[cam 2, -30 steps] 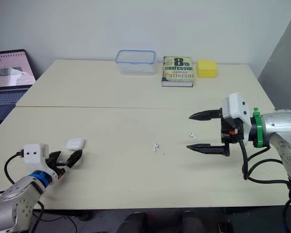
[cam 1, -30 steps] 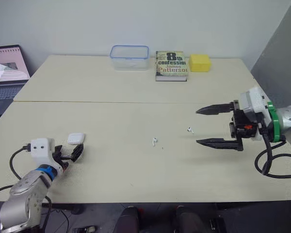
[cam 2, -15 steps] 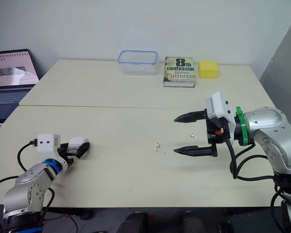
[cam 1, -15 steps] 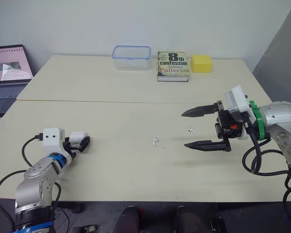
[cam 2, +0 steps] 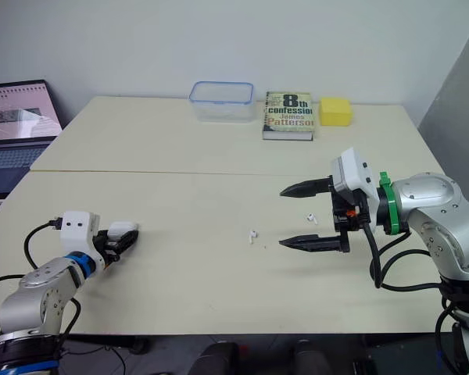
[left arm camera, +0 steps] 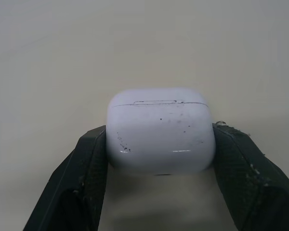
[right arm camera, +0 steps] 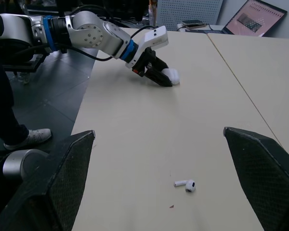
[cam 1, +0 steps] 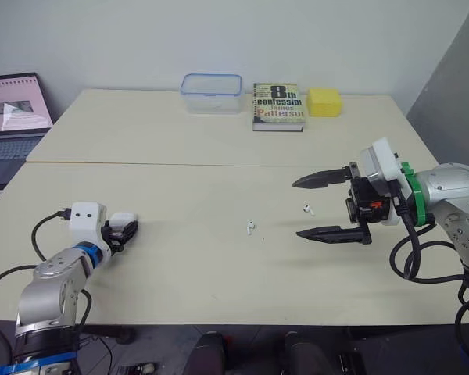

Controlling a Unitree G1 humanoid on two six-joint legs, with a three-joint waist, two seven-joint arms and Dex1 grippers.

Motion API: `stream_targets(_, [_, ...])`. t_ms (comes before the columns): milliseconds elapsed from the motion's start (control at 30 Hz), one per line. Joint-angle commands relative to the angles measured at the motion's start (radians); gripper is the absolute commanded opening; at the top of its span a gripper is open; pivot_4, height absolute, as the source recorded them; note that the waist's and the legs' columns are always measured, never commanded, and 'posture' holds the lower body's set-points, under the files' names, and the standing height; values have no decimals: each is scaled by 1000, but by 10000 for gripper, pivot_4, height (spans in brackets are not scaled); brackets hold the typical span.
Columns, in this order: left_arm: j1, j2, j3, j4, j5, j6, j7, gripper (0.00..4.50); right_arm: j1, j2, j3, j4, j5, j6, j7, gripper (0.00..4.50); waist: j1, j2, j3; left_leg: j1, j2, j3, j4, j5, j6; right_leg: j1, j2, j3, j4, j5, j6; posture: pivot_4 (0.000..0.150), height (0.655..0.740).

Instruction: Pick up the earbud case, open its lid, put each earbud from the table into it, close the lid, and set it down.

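L gripper [cam 1: 127,231] jaws grasp earbud case [left arm camera: 160,130], front-left corner; R gripper [cam 1: 295,208] jaws released by earbuds [cam 1: 306,208] — book [cam 1: 277,105], tub [cam 1: 211,83] along far edge.

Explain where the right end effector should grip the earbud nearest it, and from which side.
Probably across its narrow width near the bulb, coming down from above: the earbud lies flat on the table, too low for a sideways approach. The right end effector, open near it, would have to tilt downward first.

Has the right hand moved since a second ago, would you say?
Yes. The right hand slid toward the robot's left: its fingertips stopped short of the nearby earbud then, and now flank it.
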State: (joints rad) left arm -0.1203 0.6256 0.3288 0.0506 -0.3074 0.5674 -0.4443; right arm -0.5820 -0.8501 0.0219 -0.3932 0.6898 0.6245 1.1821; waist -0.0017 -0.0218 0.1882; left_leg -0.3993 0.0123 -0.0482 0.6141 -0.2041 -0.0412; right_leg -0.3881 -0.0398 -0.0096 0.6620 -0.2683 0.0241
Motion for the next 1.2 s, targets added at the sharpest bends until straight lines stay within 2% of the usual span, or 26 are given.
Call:
stream_targets(33, [45, 19, -61, -27, -2, -84, -134, 27674, -13, 0, -42, -30, 30, 19, -26, 45000, 0, 0, 0, 0, 0, 0, 0, 0, 0, 0, 0, 0, 0, 0, 0, 1500, 7400])
stream_targets(133, [66, 24, -118, -95, -35, -178, -282, 27674, -25, 1, -83, -18, 129, 167, -104, 45000, 5, 0, 0, -1, 0, 1, 0, 0, 0, 0, -1, 1, -1, 1, -2, 1500, 7400])
stream_targets(267, [62, -15, -272, -244, -55, -326, -468, 27674, 35, -15, -115, -53, 200, 304, -200, 45000, 18, 0, 0, -3, -1, 0, 0, 0, 0, 0, -5, 0, -4, 2, -6, 1500, 7400])
stream_targets(400, [9, -63, -375, -281, -24, -465, -535, 27674, 58, 8, -121, -99, 289, 495, -374, 45000, 19, 0, 0, -3, -1, 1, 0, 0, 0, -1, -6, 0, -4, 3, -6, 1500, 7400])
stream_targets(600, [-80, -143, -494, -263, 30, -663, -588, 27674, 96, 116, -156, -129, 460, 697, -628, 45000, 13, 0, 0, -3, 0, 0, 0, 0, 0, -1, 5, -1, -3, 2, -6, 1500, 7400])
stream_targets(867, [-139, -171, -535, -201, 53, -788, -624, 27674, 126, 290, -158, -99, 652, 763, -957, 45000, 1, 0, 0, -3, 0, -1, 0, 0, 0, -1, 8, -1, -1, 1, -4, 1500, 7400])
stream_targets(1133, [-181, -176, -541, -147, 53, -843, -632, 27674, 129, 331, -116, -51, 828, 716, -1151, 45000, -1, 0, 0, -3, 1, -1, 0, 0, 0, -1, 10, 0, -1, 1, -4, 1500, 7400])
stream_targets(1200, [-181, -179, -542, -145, 53, -845, -630, 27674, 134, 323, -100, -43, 867, 702, -1178, 41129, -1, 0, 0, -3, 1, -1, 0, 0, 0, -1, 10, -1, -1, 1, -4, 1500, 7400])
